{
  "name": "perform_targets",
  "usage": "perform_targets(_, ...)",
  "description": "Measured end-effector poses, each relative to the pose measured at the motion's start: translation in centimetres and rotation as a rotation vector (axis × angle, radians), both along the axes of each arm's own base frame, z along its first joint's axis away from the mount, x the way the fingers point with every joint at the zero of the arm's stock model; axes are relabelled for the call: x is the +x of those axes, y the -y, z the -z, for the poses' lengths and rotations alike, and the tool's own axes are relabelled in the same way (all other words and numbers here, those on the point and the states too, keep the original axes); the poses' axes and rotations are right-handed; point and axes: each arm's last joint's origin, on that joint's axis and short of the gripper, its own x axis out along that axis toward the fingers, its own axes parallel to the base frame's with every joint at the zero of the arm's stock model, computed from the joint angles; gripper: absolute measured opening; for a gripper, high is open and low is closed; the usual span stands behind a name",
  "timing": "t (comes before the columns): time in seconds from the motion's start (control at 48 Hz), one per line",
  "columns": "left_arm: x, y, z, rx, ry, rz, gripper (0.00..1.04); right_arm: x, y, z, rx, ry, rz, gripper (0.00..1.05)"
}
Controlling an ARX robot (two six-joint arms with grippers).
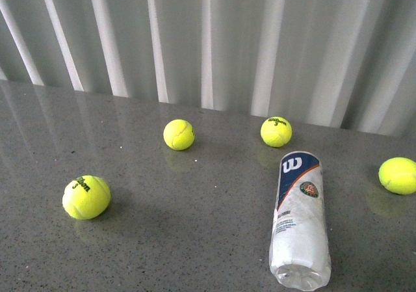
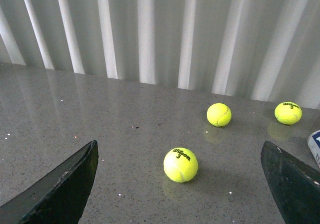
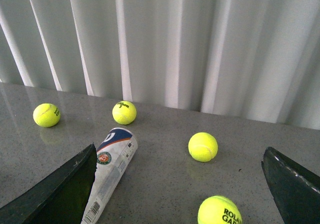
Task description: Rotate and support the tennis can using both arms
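Nearest the front camera, the tennis can (image 1: 299, 220) lay on its side on the grey table (image 1: 195, 240). Its logo end pointed at a ball (image 1: 276, 131) just beyond it, and another ball (image 1: 398, 175) sat off to its right. The left gripper (image 2: 178, 143) and the right gripper (image 3: 179, 147) were both spread wide and held nothing. In the right wrist view, the can lay beside one finger (image 3: 55, 194).

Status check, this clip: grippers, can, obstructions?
Left gripper open, empty. Right gripper open, empty. Can lying flat on table, untouched. Loose ball by its far end.
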Motion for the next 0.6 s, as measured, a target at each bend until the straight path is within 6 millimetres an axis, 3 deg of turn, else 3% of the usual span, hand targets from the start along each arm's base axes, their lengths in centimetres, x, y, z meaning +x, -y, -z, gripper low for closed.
perform_targets(0.605, 0.00, 0.00, 0.00, 0.000, 0.000, 0.000, 0.98, 0.00, 0.00, 0.00, 0.000, 0.000, 0.000, 0.98)
